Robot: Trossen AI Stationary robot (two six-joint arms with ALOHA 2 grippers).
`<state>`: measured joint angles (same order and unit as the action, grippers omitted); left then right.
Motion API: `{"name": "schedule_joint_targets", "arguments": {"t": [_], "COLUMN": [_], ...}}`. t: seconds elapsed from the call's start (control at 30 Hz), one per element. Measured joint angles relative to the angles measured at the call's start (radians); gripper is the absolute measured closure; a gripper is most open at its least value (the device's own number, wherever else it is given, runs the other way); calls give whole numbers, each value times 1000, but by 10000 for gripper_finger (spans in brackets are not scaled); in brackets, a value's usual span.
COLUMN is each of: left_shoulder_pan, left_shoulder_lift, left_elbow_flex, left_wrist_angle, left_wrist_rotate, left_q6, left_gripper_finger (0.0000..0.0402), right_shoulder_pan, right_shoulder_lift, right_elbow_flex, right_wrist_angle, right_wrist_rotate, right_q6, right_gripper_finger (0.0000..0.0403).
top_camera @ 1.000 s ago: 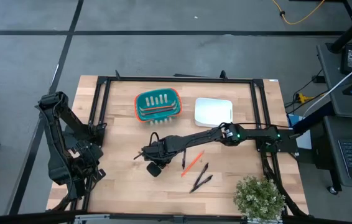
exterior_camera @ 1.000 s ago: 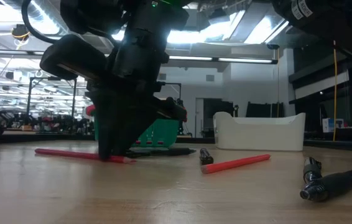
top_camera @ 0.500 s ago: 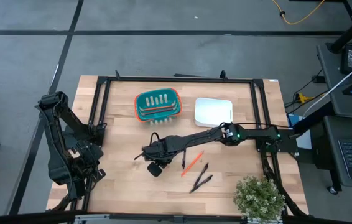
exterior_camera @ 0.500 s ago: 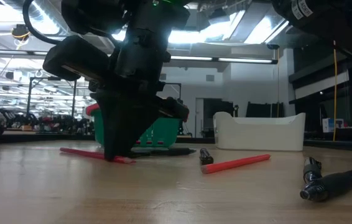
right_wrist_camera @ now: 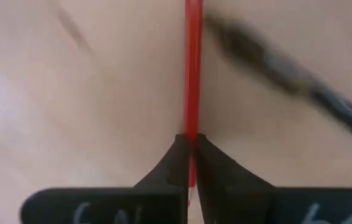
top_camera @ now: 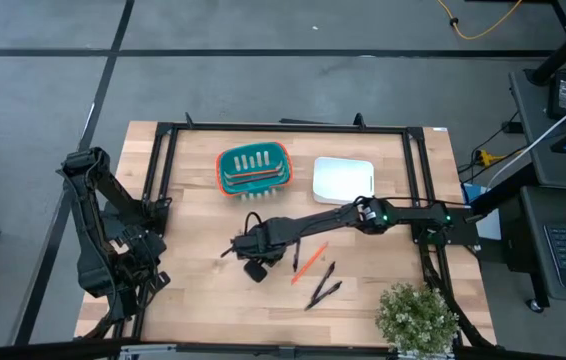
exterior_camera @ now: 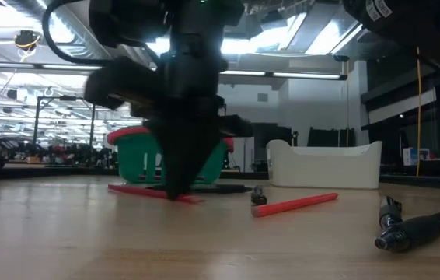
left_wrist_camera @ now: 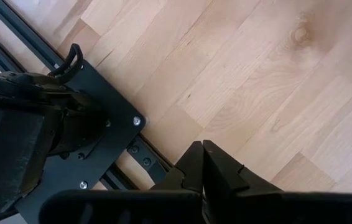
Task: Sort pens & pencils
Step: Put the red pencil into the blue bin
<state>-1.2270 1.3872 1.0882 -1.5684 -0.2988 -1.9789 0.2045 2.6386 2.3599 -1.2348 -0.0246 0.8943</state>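
High view showed you the right arm stretched across the bench, its right gripper low over the wood just in front of the teal basket. Your right wrist view caught the fingers pinched together on a red pencil, which ran straight out ahead between their tips. In the low view that pencil lay close to the bench under the gripper, one end slightly raised; whether it was touching the wood you could not tell. A blurred black pen lay just beside it in the wrist view.

You had a second pencil lying loose on the bench to the right of the gripper, with one pen near it and two more pens a little closer to the front edge. Red-orange sticks also lay inside the teal basket. The white bin sat beside the basket.

Your left gripper waited at the bench's left edge above the black frame, fingers closed together, holding nothing.
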Motion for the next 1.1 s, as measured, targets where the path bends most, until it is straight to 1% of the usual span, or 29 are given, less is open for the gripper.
{"name": "schedule_joint_targets", "arguments": {"t": [0.17, 0.53, 0.83, 0.93, 1.1], "left_shoulder_pan": [0, 0, 0, 0, 0], "left_shoulder_lift": [0, 0, 0, 0, 0], "left_elbow_flex": [0, 0, 0, 0, 0], "left_wrist_angle": [2, 19, 19, 19, 18], "left_wrist_rotate": [-9, -13, -13, -13, -13], "left_q6": [0, 0, 0, 0, 0], "left_gripper_finger": [401, 401, 401, 401, 401], "right_shoulder_pan": [11, 25, 25, 25, 26], "right_shoulder_lift": [-27, -36, -37, -37, -35], "right_elbow_flex": [-5, -6, -5, -5, -5], "right_wrist_angle": [-66, -64, -58, -43, -35], "right_wrist_rotate": [41, 46, 40, 29, 17], "right_q6": [32, 44, 43, 41, 40], "right_gripper_finger": [390, 401, 401, 390, 357]}}
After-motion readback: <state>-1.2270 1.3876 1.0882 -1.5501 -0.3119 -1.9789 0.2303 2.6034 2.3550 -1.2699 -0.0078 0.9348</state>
